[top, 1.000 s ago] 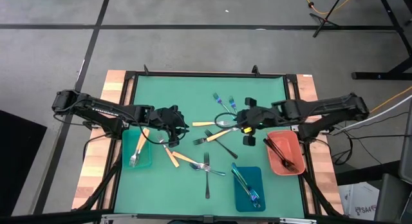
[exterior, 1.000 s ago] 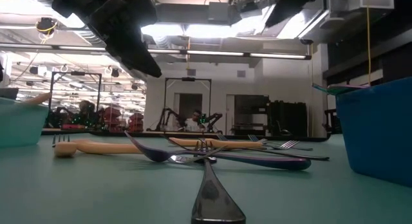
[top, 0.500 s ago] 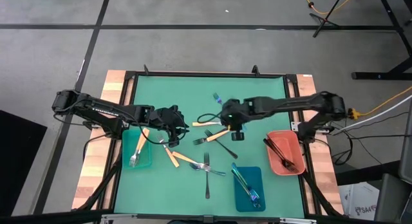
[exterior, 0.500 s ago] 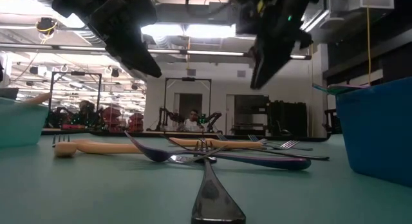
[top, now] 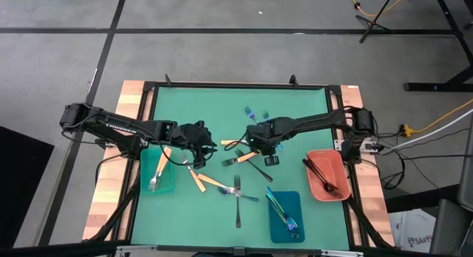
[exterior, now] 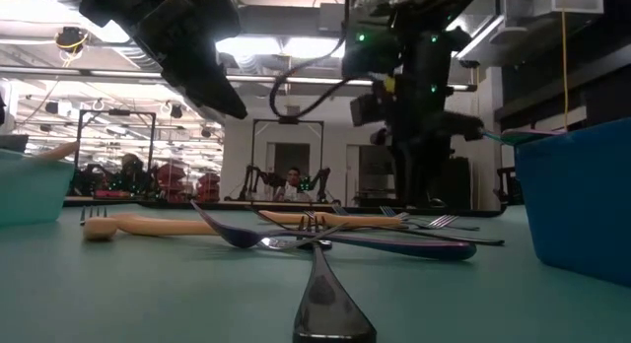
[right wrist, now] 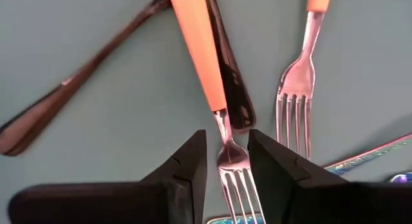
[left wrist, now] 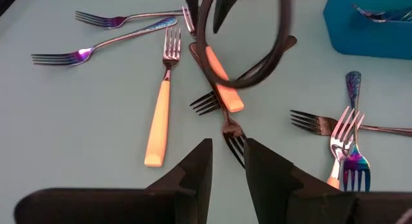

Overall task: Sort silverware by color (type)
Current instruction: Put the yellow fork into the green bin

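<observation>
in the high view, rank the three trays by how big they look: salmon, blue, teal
1. salmon-red tray, widest and longest of the three
2 and 3. blue tray and teal tray look much alike; the left arm covers the teal tray's far end, so I would not rank these two.

Left arm: extended inward from the table's left edge, left gripper (top: pixel 198 141) raised, fingers slightly parted. Right arm: stretched far toward centre, right gripper (top: pixel 260 145) pointing down, fingers narrowly parted.
</observation>
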`<control>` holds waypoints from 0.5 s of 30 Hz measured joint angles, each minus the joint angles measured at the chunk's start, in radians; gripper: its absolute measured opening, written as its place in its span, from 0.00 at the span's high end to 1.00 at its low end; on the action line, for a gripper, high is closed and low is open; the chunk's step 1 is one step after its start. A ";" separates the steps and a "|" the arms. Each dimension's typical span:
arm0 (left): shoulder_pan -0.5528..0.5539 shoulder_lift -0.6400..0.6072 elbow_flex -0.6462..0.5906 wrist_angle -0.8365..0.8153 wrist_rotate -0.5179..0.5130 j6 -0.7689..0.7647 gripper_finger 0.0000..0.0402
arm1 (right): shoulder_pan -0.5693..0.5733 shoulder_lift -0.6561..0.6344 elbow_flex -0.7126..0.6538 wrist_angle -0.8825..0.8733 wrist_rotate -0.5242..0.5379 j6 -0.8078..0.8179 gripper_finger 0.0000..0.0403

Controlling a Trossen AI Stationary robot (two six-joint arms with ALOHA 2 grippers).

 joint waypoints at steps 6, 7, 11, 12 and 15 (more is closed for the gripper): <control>0.000 0.000 0.000 0.000 0.000 0.000 0.79 | 0.000 0.040 0.000 0.007 0.016 -0.017 0.74; 0.000 0.000 0.000 0.000 0.000 0.000 0.79 | 0.000 0.047 0.000 0.007 0.015 -0.024 0.74; 0.000 0.000 0.000 0.000 0.000 0.000 0.79 | 0.000 0.058 0.000 0.016 0.018 -0.029 0.74; 0.000 0.000 0.000 0.000 0.000 0.000 0.79 | 0.000 0.058 0.000 0.021 0.018 -0.029 0.74; 0.000 0.000 0.000 0.000 0.000 0.000 0.79 | 0.000 0.058 0.000 0.040 0.010 -0.029 0.74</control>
